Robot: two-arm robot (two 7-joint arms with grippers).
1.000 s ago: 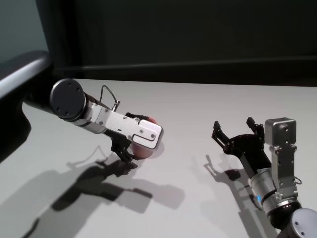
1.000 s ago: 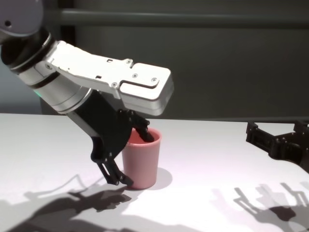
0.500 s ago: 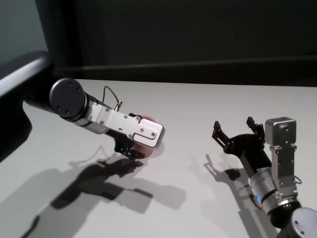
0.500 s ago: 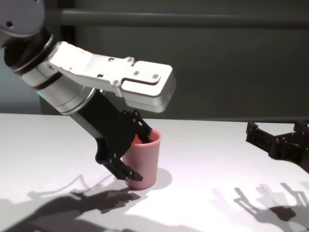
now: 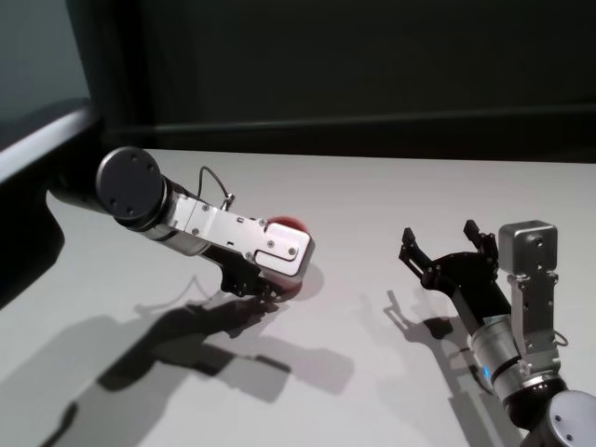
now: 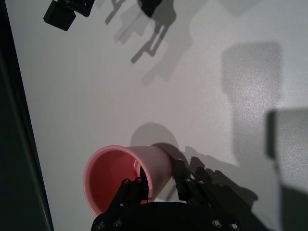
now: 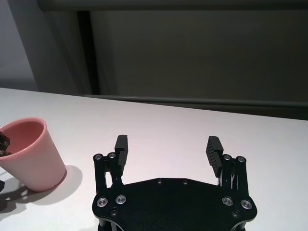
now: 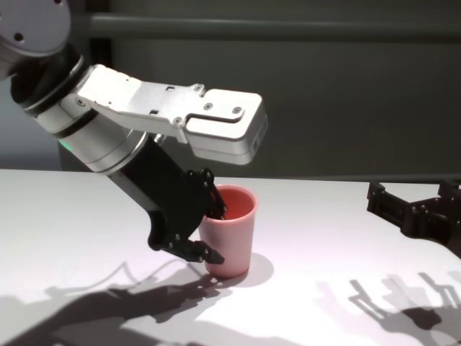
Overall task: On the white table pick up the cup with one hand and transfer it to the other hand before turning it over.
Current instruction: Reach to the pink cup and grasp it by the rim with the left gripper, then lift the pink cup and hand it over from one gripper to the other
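Gripping the cup is the step in hand — the pick-up that opens the task. The left end effector reaches down at a slant from the robot's left, one finger inside the rim and the other outside against the wall, so the pink wall is between them, not yet pinched as they close; the left wrist view shows the same, the fingers straddling the near edge of the rim. The cup leans a little, its mouth tipped toward the left arm. Its base looks to be on the surface, the shadow tight under it.

The right end effector hangs well apart on the robot's right, palm facing past the cup, its jaws spread wide and holding nothing. From its own wrist view the cup sits off to one side, with bare surface between.

Judged from this, the task is at its start: grasp still closing, lift not begun, transfer and turning over not yet done.

The next move calls for a clean lift, with the pinch firm enough that the smooth tapered wall does not swivel or slip — a one-wall rim grip invites that. Then the cup should be carried toward the right end effector and offered with its outer wall free, so the waiting jaws can close around the body without fouling the left fingers.
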